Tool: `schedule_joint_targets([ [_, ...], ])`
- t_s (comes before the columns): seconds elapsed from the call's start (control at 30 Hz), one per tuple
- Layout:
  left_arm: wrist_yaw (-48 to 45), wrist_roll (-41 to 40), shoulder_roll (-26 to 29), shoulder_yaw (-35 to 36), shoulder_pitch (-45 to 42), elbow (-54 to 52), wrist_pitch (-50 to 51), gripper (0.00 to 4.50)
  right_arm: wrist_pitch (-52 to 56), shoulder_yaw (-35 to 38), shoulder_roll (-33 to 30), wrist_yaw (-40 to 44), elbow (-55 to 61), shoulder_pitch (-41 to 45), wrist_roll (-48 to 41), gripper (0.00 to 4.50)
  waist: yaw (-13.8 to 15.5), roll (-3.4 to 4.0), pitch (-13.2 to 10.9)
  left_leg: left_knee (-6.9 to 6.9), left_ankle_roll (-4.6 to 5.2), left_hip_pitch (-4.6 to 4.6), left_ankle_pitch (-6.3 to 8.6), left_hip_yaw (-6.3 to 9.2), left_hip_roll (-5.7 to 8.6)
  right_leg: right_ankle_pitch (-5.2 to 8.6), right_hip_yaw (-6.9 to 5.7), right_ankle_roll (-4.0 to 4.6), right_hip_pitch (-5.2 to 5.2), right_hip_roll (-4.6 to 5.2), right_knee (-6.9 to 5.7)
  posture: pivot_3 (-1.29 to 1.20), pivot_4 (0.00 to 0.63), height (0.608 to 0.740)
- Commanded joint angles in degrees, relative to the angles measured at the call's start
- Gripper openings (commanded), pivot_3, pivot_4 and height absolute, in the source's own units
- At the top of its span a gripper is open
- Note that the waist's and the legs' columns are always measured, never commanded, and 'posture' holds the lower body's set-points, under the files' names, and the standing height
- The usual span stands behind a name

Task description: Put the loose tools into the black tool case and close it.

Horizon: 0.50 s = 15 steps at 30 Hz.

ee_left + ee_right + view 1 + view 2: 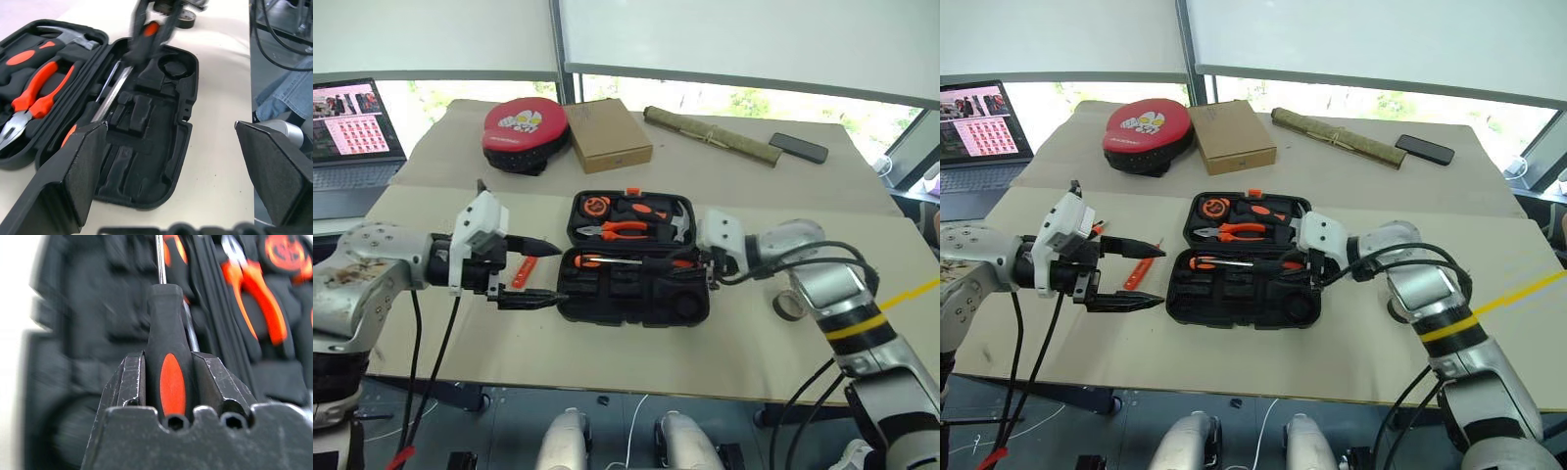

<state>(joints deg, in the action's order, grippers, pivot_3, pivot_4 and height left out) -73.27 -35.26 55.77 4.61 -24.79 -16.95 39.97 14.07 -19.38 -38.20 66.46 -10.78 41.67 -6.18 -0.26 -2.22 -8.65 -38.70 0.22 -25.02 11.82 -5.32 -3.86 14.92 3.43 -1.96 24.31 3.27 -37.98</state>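
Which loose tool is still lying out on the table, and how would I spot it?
Start at the open black tool case in the middle of the table. Just off its left side, behind the open left gripper, a slim all-orange tool lies on the tabletop. Unlike the screwdriver clamped in the right gripper, it has no black on it.

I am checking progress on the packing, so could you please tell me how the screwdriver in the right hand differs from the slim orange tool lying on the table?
The black-and-orange-handled screwdriver is clamped in the right hand over the open black plastic tool case; the slim all-orange tester screwdriver lies loose on the table, left of the case, beyond the open left hand. The first has a thick two-colour handle; the second is thin and single-coloured. Neither is yet seated in a slot.
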Motion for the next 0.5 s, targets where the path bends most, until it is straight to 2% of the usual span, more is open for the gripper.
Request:
schedule_joint_targets([
  [0.03,0.38,0.34,-0.14,-0.19,-1.51,0.05,-1.40,4.50,-3.11,0.61,0.10,1.15,-1.22,1.08,1.48,1.06,-0.08,0.00,0.00,0.01,0.00,0.00,0.00,0.00,0.00,0.00,0.00,0.00,0.00,0.00,0.00,0.00,0.150,0.740],
  [0.5,0.62,1.12,-1.10,-1.88,-2.78,0.36,-2.45,4.50,-3.01,0.13,3.05,0.16,-1.10,0.06,4.83,1.06,-0.44,0.01,-0.01,0.03,0.00,0.00,0.00,0.01,-0.01,0.01,0.00,0.01,0.01,-0.01,-0.02,0.00,0.150,0.740],
])
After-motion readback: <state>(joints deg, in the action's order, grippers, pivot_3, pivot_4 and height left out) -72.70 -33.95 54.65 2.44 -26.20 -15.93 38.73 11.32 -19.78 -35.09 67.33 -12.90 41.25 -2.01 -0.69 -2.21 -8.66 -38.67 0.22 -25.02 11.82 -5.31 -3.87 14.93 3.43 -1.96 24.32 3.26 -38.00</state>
